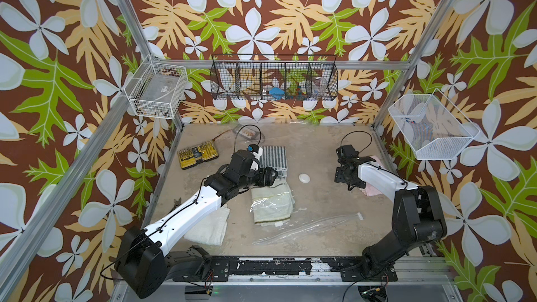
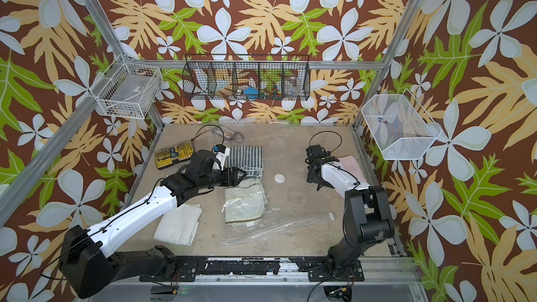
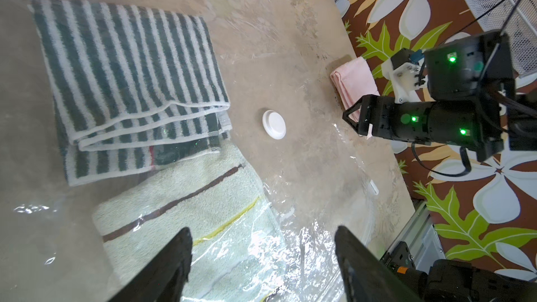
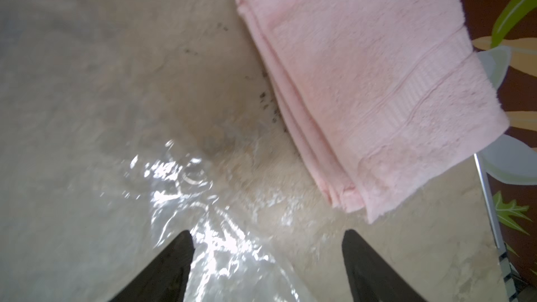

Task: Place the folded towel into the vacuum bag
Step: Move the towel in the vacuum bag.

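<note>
The vacuum bag (image 1: pixel 305 228) lies flat across the middle of the table (image 1: pixel 319 143). Its zip strip runs along the near edge, with the white slider clip (image 1: pixel 360 216) at the strip's right end. The round valve disc (image 1: pixel 304 177) sits face up near the centre. The film covers a folded pale green towel (image 1: pixel 271 204). A folded striped towel (image 1: pixel 274 153) touches that towel on its far side, and in the left wrist view it is also seen through film. The left arm (image 1: pixel 203 201) reaches over the junction of these two towels, jaws spread and gripping nothing. The right arm (image 1: pixel 377 174) hangs over the bag's right part, beside a folded pink towel (image 4: pixel 377 82), jaws spread and empty. A folded white towel (image 1: pixel 207 226) lies at the near left, partly under the left arm.
</note>
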### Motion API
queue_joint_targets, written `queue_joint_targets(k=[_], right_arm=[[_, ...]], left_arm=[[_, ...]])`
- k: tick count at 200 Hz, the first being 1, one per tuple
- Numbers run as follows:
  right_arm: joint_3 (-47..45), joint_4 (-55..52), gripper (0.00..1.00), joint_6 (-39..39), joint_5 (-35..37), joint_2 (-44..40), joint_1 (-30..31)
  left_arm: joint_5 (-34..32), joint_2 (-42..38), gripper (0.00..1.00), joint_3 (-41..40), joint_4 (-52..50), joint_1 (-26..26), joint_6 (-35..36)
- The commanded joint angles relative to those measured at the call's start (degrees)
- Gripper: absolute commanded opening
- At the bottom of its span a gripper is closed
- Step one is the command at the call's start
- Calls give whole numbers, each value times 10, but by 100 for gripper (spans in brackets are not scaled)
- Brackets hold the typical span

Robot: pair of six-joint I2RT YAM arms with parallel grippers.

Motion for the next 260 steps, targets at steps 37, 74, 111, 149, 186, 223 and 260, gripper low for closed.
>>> queue_joint_targets(k=[37, 74, 111, 149, 186, 223, 260], right_arm=[[63, 23, 81, -2, 21, 104, -52], [68, 53, 65, -11, -72, 153, -102], [58, 77, 31, -30, -147, 145, -113], [51, 105, 8, -33, -209, 95, -111], [54, 89, 2, -57, -212, 16, -81], [56, 26, 0, -89, -221, -47, -23], [72, 22, 2, -34, -229, -18, 118]], left_arm=[[16, 12, 79, 7, 25, -1, 17], [28, 20, 79, 6, 30, -1, 13], [24, 22, 79, 6, 31, -1, 13], [15, 11, 79, 5, 28, -1, 11], [10, 0, 79, -4, 25, -1, 5], [3, -13, 79, -13, 21, -1, 2], [1, -9, 78, -16, 27, -1, -12]])
